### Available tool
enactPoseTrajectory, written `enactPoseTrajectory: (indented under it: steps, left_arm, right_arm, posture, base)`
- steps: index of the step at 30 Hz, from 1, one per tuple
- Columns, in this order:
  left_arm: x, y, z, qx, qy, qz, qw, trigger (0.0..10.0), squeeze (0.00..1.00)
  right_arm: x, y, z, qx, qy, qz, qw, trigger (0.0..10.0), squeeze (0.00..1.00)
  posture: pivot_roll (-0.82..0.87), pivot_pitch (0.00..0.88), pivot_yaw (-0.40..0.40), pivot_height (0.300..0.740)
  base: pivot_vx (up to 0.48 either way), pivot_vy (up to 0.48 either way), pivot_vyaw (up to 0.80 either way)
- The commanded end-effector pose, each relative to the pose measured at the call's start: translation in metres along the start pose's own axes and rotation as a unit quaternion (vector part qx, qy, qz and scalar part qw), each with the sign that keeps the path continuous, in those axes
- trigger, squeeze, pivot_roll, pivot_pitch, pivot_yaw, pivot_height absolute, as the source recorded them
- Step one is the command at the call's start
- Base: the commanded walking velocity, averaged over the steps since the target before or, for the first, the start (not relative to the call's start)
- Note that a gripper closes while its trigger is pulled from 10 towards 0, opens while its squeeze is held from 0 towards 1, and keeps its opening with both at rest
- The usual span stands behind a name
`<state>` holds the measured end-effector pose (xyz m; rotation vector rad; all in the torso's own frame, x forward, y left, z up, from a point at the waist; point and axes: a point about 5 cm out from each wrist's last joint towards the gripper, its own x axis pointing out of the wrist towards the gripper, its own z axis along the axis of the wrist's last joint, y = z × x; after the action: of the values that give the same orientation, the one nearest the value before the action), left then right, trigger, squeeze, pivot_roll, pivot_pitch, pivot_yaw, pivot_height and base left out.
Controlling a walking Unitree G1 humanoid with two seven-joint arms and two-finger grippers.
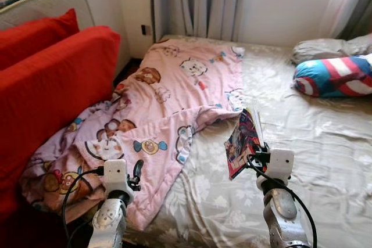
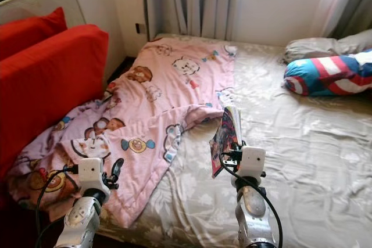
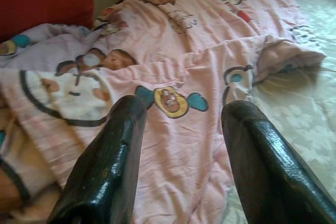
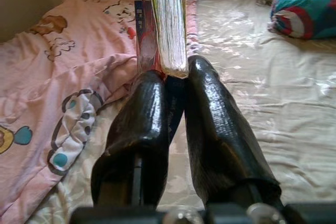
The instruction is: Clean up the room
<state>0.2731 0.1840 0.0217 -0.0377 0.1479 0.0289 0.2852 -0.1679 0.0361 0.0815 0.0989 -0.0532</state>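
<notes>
A colourful comic book (image 1: pixel 244 140) stands on edge above the beige bed sheet, pinched by my right gripper (image 1: pixel 256 156). In the right wrist view the book (image 4: pixel 163 22) rises from between the two black fingers (image 4: pixel 218 124), which are shut on its lower edge. A pink cartoon blanket (image 1: pixel 168 103) lies crumpled over the left half of the bed. My left gripper (image 1: pixel 137 172) hovers over the blanket's near edge, open, with nothing between its fingers (image 3: pixel 110 161).
Red cushions (image 1: pixel 46 85) lean on the left beside the bed. A striped blue, red and white pillow (image 1: pixel 334 76) and a grey pillow (image 1: pixel 325 47) lie at the far right. Curtains (image 1: pixel 197 1) and a window wall stand behind the bed (image 1: pixel 325 143).
</notes>
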Motion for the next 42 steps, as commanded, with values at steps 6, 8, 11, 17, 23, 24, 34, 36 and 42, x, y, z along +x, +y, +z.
enactPoseTrajectory:
  steps: [6, 8, 11, 17, 23, 24, 34, 36, 42]
  left_arm:
    - [-0.0015, -0.0005, -0.0015, 0.0, -0.001, -0.001, 1.0, 10.0, 0.0]
    - [-0.0015, -0.0013, -0.0017, 0.002, 0.0, -0.004, 1.0, 10.0, 0.0]
    - [-0.0019, -0.0013, -0.0019, 0.002, 0.0, -0.004, 1.0, 10.0, 0.0]
    - [-0.0019, 0.0009, -0.0012, 0.003, -0.001, -0.001, 1.0, 10.0, 0.0]
    - [-0.0021, 0.0009, -0.0014, 0.003, -0.002, 0.0, 1.0, 10.0, 0.0]
    - [-0.0021, 0.0009, -0.0014, 0.003, -0.002, -0.001, 1.0, 10.0, 0.0]
    - [-0.002, 0.0006, -0.0012, 0.002, -0.003, -0.001, 1.0, 10.0, 0.0]
    - [-0.0018, 0.0009, -0.001, 0.002, -0.003, -0.001, 1.0, 10.0, 0.0]
    - [-0.0013, 0.0013, -0.0006, 0.003, -0.003, -0.002, 1.0, 10.0, 0.0]
  right_arm:
    - [0.004, 0.0019, 0.009, 0.002, -0.019, 0.001, 1.0, 10.0, 0.0]
    - [0.0034, 0.0015, 0.0089, 0.002, -0.02, 0.0, 1.0, 10.0, 0.0]
    - [0.0029, 0.001, 0.0092, 0.0, -0.023, -0.001, 1.0, 10.0, 0.0]
    - [0.0039, 0.0011, 0.0103, -0.001, -0.027, -0.003, 1.0, 10.0, 0.0]
    - [0.0042, 0.0018, 0.0103, -0.001, -0.027, -0.003, 1.0, 10.0, 0.0]
    - [0.0042, 0.0016, 0.0103, -0.001, -0.026, -0.003, 1.0, 10.0, 0.0]
    - [0.0042, 0.0006, 0.0098, -0.002, -0.025, -0.005, 1.0, 10.0, 0.0]
    - [0.0044, 0.0004, 0.01, -0.002, -0.025, -0.005, 1.0, 10.0, 0.0]
    - [0.0048, -0.0008, 0.0103, -0.002, -0.024, -0.007, 1.0, 10.0, 0.0]
  posture:
    - [-0.01, 0.018, -0.023, 0.74]
    - [-0.01, 0.018, -0.022, 0.74]
    - [-0.01, 0.015, -0.022, 0.74]
    - [-0.01, 0.012, -0.024, 0.74]
    - [-0.01, 0.003, -0.023, 0.74]
    - [-0.01, 0.003, -0.023, 0.74]
    - [0.0, 0.0, -0.024, 0.74]
    - [-0.01, 0.0, -0.023, 0.74]
    - [-0.01, 0.006, -0.021, 0.74]
  base:
    - [0.0, -0.314, -0.61]
    - [0.0, -0.322, -0.67]
    - [0.0, -0.322, -0.2]
    - [0.0, -0.322, 0.0]
    - [0.0, -0.321, 0.0]
    - [0.0, -0.322, 0.0]
    - [0.0, -0.321, 0.0]
    - [0.0, -0.322, 0.0]
    - [0.0, -0.323, 0.0]
